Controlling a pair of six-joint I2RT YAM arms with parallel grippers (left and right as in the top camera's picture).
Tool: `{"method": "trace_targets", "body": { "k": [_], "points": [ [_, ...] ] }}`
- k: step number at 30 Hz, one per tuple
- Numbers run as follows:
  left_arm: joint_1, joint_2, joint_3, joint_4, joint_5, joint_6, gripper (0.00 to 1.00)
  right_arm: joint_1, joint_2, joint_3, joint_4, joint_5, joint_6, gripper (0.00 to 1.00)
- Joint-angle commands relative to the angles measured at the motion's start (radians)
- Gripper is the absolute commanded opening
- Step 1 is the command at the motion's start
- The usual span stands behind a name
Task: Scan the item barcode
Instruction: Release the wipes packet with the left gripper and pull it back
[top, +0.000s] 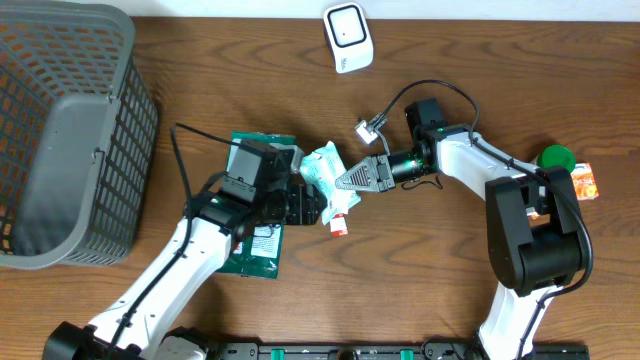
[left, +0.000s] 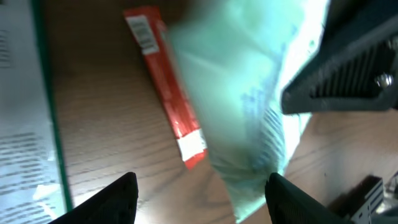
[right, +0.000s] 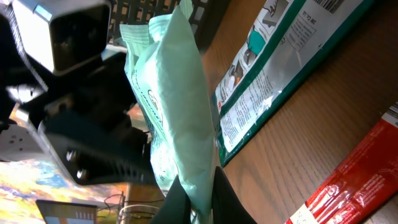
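Note:
The item is a mint-green pouch (top: 325, 168), lifted off the table with my right gripper (top: 352, 180) shut on its edge. In the right wrist view the pouch (right: 180, 93) stands up out of the pinched fingertips of that gripper (right: 200, 194). My left gripper (top: 312, 205) is open just left of and under the pouch. In the left wrist view the gripper (left: 202, 202) has the blurred pouch (left: 249, 93) ahead, its lower corner close to the right finger (left: 295, 199). The white scanner (top: 348, 38) sits at the table's far edge.
A red stick pack (top: 340, 222) lies on the wood under the pouch. A flat green-and-white package (top: 262, 215) lies beneath the left arm. A grey basket (top: 60, 130) fills the left side. A green cap (top: 555, 157) and an orange box (top: 583, 182) sit at the right.

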Motion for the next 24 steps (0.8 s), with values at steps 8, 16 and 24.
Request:
{"method": "trace_targets", "body": {
  "k": [8,16,24],
  "points": [
    [-0.025,0.000,-0.002,0.003,-0.092,-0.009,0.62,0.031,-0.008,-0.004,0.003,-0.071,0.016,0.01],
    [-0.025,0.000,-0.004,0.008,-0.093,-0.009,0.55,0.036,-0.008,-0.004,0.004,-0.071,0.016,0.01],
    [-0.025,0.001,-0.006,0.008,-0.146,-0.009,0.42,0.036,-0.008,-0.004,0.005,-0.071,0.016,0.01]
  ]
}}
